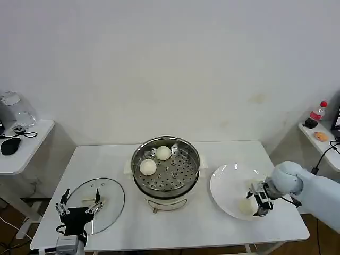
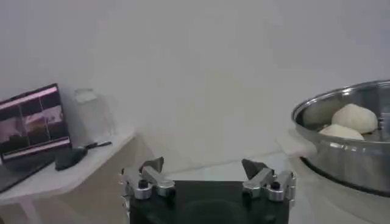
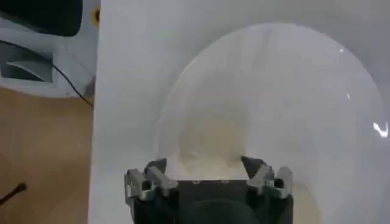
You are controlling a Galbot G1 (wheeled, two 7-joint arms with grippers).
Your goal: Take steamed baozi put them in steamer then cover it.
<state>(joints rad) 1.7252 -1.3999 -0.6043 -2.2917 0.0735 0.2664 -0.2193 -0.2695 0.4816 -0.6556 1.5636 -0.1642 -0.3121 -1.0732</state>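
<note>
1. The room is bright, with soft, even light on the white wall (image 1: pixel 170 64) and the table (image 1: pixel 106 159).
2. Shadows are faint. A small one lies under the steamer (image 1: pixel 166 172).
3. Little shiny spots of glare sit on the plate (image 1: pixel 228 183) and the steamer's rim.
4. In the right wrist view the plate looks blurry and washed out.
5. The glass lid (image 1: pixel 98 204) shines a little.

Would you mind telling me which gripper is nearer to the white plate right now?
The right. The right gripper is directly over the white plate, at a baozi lying on it. The left gripper is to the left of the steamer, above the glass lid.
</note>
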